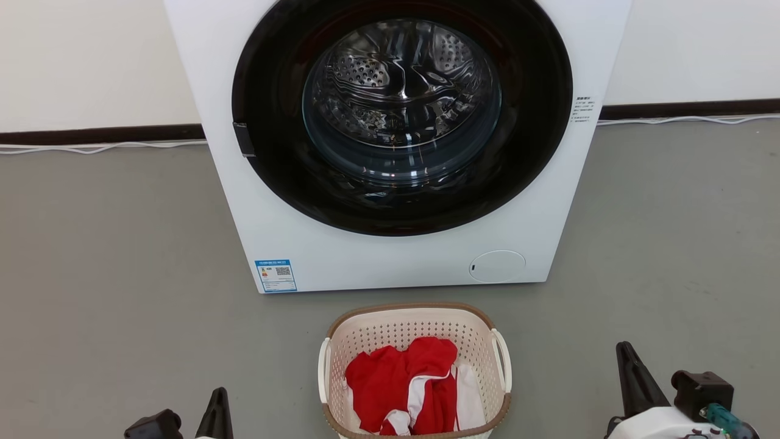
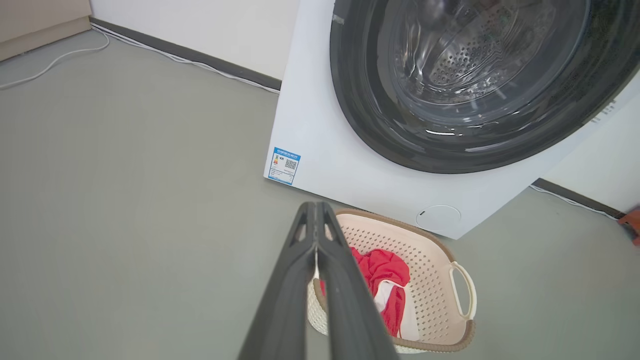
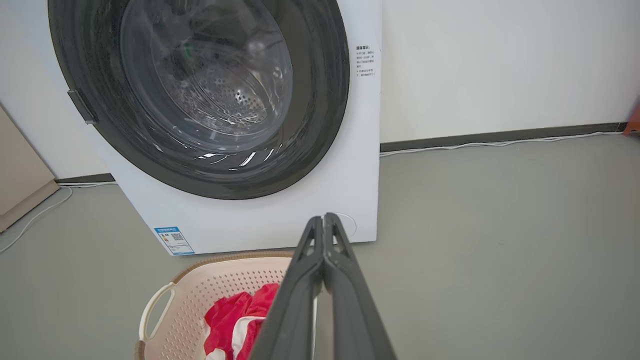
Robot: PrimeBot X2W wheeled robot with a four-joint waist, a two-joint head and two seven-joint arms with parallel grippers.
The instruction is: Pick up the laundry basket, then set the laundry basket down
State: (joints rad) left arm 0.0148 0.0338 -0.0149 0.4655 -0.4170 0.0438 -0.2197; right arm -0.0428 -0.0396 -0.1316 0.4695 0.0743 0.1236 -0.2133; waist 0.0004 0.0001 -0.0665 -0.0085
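Basket (image 1: 378, 332) sits on the floor (image 1: 122, 256) just in front of the washer (image 1: 341, 256), red clothes (image 1: 396, 381) inside. Left gripper (image 2: 315, 206) and right gripper (image 3: 323, 218) are both pinched closed with nothing in them, one on each side.

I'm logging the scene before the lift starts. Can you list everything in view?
washing machine: one, white with a dark round glass door, against the wall
label: one, blue, lower front corner of the machine, robot's left side
laundry basket: one, cream with brown rim, on the floor before the machine
clothes: one heap, red and white, inside the basket
cable: at least one, white, along the dark baseboard
left gripper: one, dark, shut, left of the basket
right gripper: one, dark, shut, right of the basket
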